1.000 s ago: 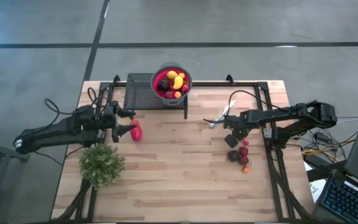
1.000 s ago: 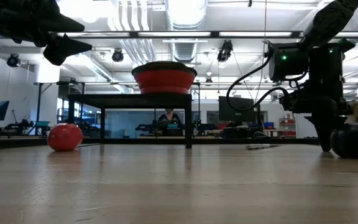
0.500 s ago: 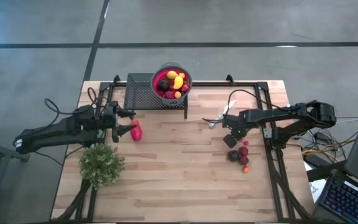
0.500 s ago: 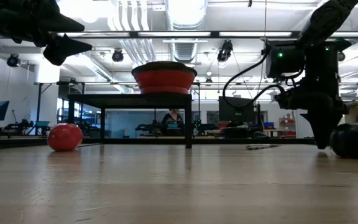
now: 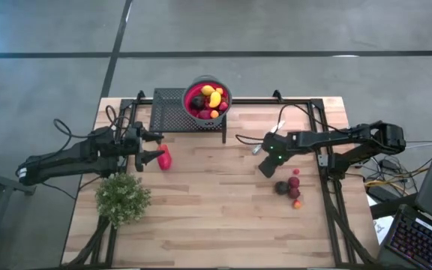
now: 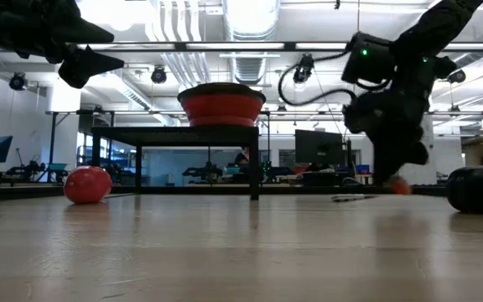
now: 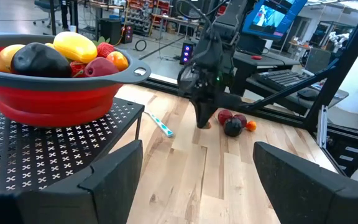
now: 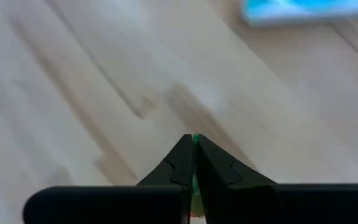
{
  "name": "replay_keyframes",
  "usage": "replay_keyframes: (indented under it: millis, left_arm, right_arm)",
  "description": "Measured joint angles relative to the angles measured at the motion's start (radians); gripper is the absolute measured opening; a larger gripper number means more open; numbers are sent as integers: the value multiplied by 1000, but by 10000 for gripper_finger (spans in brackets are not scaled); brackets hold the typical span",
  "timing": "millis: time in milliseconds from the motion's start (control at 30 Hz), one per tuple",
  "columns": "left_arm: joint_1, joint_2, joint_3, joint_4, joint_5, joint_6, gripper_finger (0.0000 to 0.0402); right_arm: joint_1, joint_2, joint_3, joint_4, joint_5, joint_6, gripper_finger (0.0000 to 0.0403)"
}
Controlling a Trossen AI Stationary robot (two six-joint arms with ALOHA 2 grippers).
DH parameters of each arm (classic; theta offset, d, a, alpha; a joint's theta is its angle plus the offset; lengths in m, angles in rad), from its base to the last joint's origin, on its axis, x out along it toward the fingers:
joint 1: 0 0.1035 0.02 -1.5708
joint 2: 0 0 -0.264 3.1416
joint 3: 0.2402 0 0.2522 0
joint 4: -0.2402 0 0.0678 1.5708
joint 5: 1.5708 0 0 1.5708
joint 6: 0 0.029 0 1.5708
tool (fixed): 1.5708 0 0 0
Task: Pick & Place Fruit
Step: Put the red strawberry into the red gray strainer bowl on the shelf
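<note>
My right gripper [image 5: 265, 168] hangs over the table's right half, left of a cluster of small loose fruit [image 5: 291, 187], and is shut on a small orange-red fruit [image 6: 401, 186]. A red bowl [image 5: 207, 98] full of fruit stands on a black mesh rack [image 5: 169, 109] at the far edge. A larger red fruit [image 5: 164, 157] rests on the wood at the left. My left gripper [image 5: 154, 147] is held open above it and touches nothing; it points toward the table's right. My right gripper pinches the small fruit between the free ends of its two fingers. Only a green and reddish sliver [image 8: 195, 140] shows in the seam between them. The fingers slant down from the table's right. The fruit sits at their tips, close above the wood.
A blue and white utensil lies on the wood just beyond my right gripper. A bushy green plant [image 5: 122, 197] stands at the near left. Black frame rails run along both sides. The middle of the table is bare wood.
My right gripper has moved away from the fruit cluster toward the table's left and slightly up. It has tipped from pointing straight down to slanting. It has stayed shut.
</note>
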Motion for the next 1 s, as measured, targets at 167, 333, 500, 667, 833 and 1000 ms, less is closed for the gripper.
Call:
replay_keyframes:
  millis: [167,333,500,667,833,1000]
  left_arm:
    - [0,0,0,0,0,0,312]
    - [0,0,0,0,0,0,312]
    - [0,0,0,0,0,0,312]
    - [0,0,0,0,0,0,312]
    - [0,0,0,0,0,0,312]
    - [0,0,0,0,0,0,312]
  right_arm:
    - [0,0,0,183,-84,-1,8]
    - [0,0,0,384,-161,-1,8]
    - [0,0,0,574,-189,-3,8]
    - [0,0,0,763,-223,-49,8]
    - [0,-1,0,917,-229,-92,8]
    - [0,-1,17,972,-228,-172,8]
